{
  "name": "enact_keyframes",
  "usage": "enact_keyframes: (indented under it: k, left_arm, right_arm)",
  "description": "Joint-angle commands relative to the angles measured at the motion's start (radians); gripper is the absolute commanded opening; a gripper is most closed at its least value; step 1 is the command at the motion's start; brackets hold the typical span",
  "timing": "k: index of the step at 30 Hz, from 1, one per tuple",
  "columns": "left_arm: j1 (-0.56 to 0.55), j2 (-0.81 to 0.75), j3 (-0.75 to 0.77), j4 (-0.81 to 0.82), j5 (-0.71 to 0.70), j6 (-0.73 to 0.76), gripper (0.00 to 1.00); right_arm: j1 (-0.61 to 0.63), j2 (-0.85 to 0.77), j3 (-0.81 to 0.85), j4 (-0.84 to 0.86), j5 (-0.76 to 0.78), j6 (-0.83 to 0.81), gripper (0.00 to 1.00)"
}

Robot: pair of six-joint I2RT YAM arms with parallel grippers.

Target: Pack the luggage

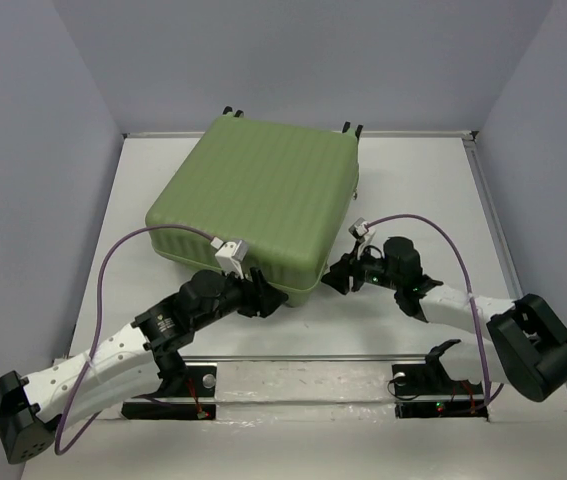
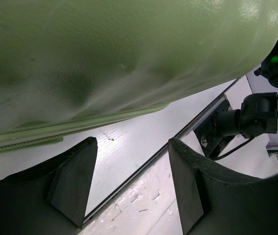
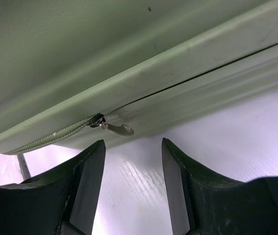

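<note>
Flanking the near edge of the luggage [image 1: 253, 190], left claw [image 2: 131, 143], right claw [image 3: 133, 143] (both apart), table [image 1: 413, 190] showing between.

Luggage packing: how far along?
Done: luggage lid is down. In hand: zipping; the zipper pull sits partway, teeth meshed on one side, seam open on the other. Both empty and open: right gripper just short of the pull, left gripper near the shell. Left: finish the zip.

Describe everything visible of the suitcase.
The luggage is a pale sage-green hard shell with ribbed top, lying flat, lid down, on the white table, black wheels at its far edge. On its side seam hangs a metal zip pull, teeth on one side, a thin dark slit on the other. The left hand and right hand, both open, sit close; neither grips it.
</note>
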Motion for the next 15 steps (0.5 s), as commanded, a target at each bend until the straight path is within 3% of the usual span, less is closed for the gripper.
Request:
enact_keyframes:
  k: [1,9,15]
  left_arm:
    - [-0.006,0.0,-0.019,0.061,-0.04,-0.011,0.7]
    - [-0.006,0.012,-0.013,0.07,-0.089,-0.008,0.69]
    - [-0.006,0.045,-0.022,0.147,-0.12,-0.018,0.7]
  right_arm:
    - [0.008,0.017,0.05,0.164,-0.025,-0.066,0.54]
    - [0.008,0.037,0.053,0.242,-0.037,-0.057,0.47]
    - [0.008,0.061,0.038,0.325,-0.052,-0.015,0.21]
